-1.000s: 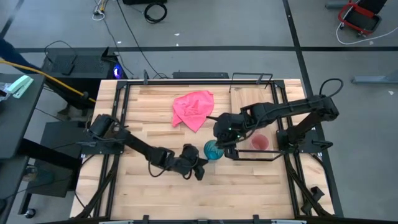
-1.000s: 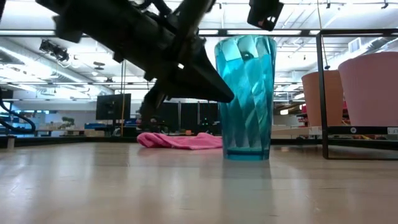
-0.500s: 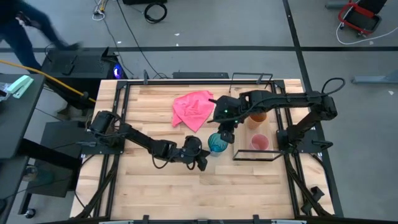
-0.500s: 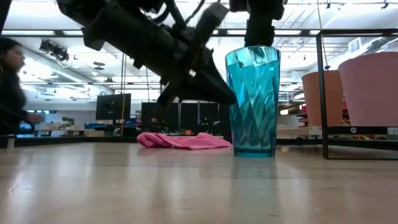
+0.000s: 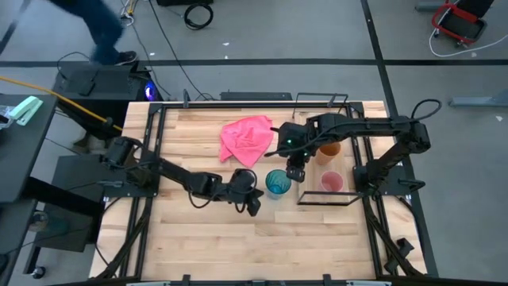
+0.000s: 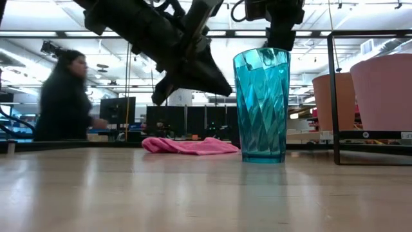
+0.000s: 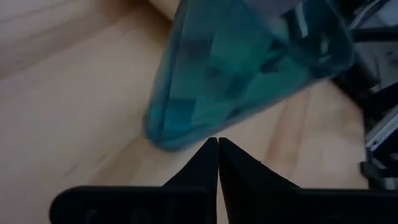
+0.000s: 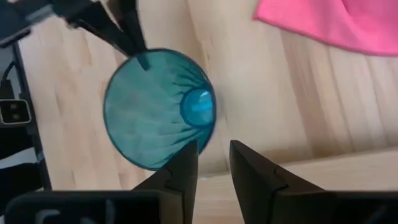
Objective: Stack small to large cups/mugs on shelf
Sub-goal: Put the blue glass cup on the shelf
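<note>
The teal cup (image 5: 277, 183) stands upright on its base on the tabletop, just left of the shelf (image 5: 311, 127). It also shows in the low view (image 6: 261, 106). The pink cup (image 5: 331, 183) and the orange cup (image 5: 328, 148) stand on the shelf board. My left gripper (image 5: 255, 203) is shut, and its tips (image 6: 225, 89) sit a small gap away from the cup's left side. My right gripper (image 8: 214, 163) is open just above the cup's rim (image 6: 282, 40), on the shelf side.
A pink cloth (image 5: 246, 139) lies crumpled on the table behind the teal cup. The shelf's black wire frame (image 6: 335, 96) rises just right of the cup. A person (image 6: 64, 96) walks in the room beyond the table.
My shut left gripper has pushed the teal cup a little toward the shelf, and the cup has stayed upright. The left gripper has then drawn back off the cup's side. My right gripper has moved over the cup's rim on the shelf side.
</note>
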